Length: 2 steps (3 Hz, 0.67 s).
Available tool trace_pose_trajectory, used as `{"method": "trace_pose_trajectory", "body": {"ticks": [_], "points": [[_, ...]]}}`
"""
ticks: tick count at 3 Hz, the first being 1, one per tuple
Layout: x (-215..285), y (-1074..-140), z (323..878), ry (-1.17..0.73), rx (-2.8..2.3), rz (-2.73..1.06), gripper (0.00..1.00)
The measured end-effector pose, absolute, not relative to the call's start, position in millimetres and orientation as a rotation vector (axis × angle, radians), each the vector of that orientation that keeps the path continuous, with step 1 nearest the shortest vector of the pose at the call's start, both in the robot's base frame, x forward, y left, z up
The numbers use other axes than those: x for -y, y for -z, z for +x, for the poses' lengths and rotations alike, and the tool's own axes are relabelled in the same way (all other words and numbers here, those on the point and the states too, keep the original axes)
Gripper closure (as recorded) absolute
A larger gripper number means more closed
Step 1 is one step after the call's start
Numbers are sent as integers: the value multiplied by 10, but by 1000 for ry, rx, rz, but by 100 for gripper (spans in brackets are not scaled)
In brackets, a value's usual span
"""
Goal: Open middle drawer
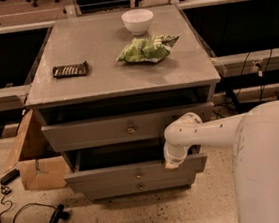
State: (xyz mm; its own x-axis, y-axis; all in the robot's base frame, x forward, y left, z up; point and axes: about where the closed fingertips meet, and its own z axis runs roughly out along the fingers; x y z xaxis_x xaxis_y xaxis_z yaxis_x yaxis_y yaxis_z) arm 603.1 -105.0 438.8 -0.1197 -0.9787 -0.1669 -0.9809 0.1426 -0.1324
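Note:
The grey cabinet [121, 80] has three drawers. The middle drawer [107, 177], a flat grey front with a small brass knob [139, 174], stands pulled out, with a dark gap above its front. My gripper [171, 163] is at the end of the white arm [202, 132], down at the top edge of that front, right of the knob. The uppermost drawer [91, 133] juts out a little under the tabletop. Only a thin strip of the lowest drawer [118, 190] shows beneath the middle one.
On the cabinet top lie a white bowl [137, 20], a green chip bag [145, 49] and a dark snack bar [70, 69]. A cardboard box [37, 163] and cables [21, 220] sit on the floor at left. My white body [272, 169] fills the lower right.

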Motion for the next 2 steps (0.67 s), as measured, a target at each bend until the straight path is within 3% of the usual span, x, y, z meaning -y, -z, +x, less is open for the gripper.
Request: {"method": "trace_pose_trajectory", "body": {"ticks": [2], "points": [[1120, -4380, 5856, -42, -2233, -1907, 100]]}}
